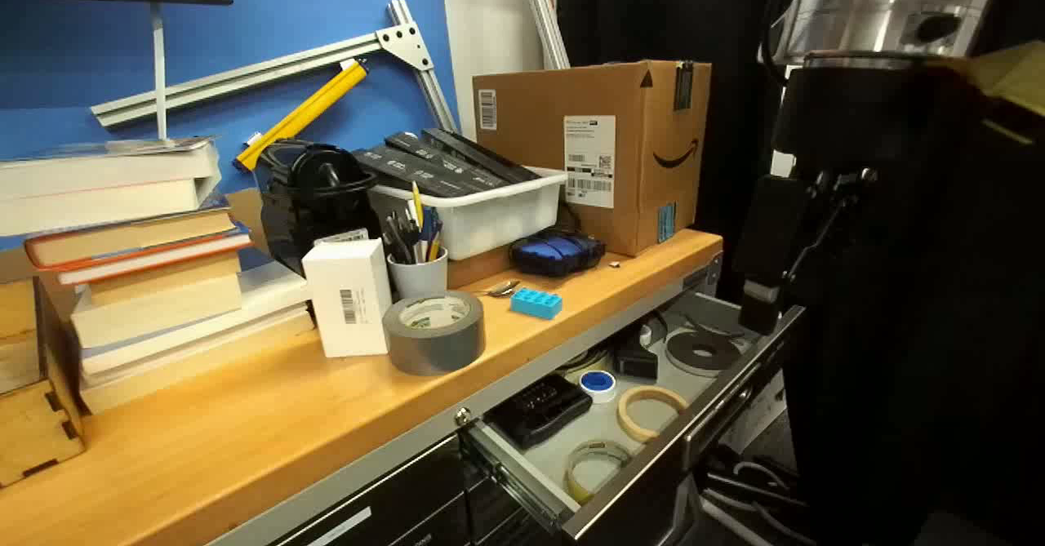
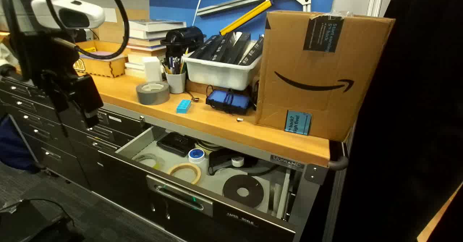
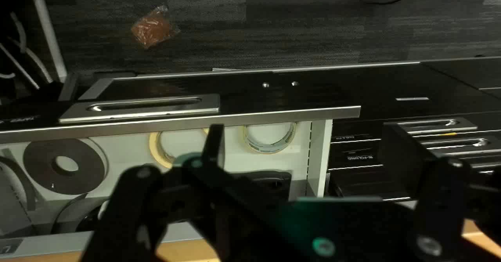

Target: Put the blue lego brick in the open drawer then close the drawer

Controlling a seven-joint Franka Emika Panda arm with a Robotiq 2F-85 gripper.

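Note:
The small light-blue lego brick (image 1: 536, 303) lies on the wooden worktop near its front edge, beside the grey tape roll. It also shows in an exterior view (image 2: 183, 106) and is out of the wrist view. The drawer (image 1: 522, 463) under the worktop is pulled open, with its pale grey inside showing; it also shows in an exterior view (image 2: 213, 187) and in the wrist view (image 3: 250, 117). My gripper (image 3: 309, 148) is open and empty, pointing down, its fingers apart over the drawer's side end. In both exterior views the gripper (image 1: 759, 309) (image 2: 79, 126) is apart from the brick.
The drawer holds tape rolls (image 2: 243, 191), a black case (image 1: 539, 407) and cables. On the worktop stand a grey tape roll (image 1: 434, 334), a white box (image 1: 349, 297), a pen cup (image 2: 176, 82), a dark-blue object (image 2: 229, 101), a white bin (image 1: 498, 215) and a cardboard box (image 2: 318, 68).

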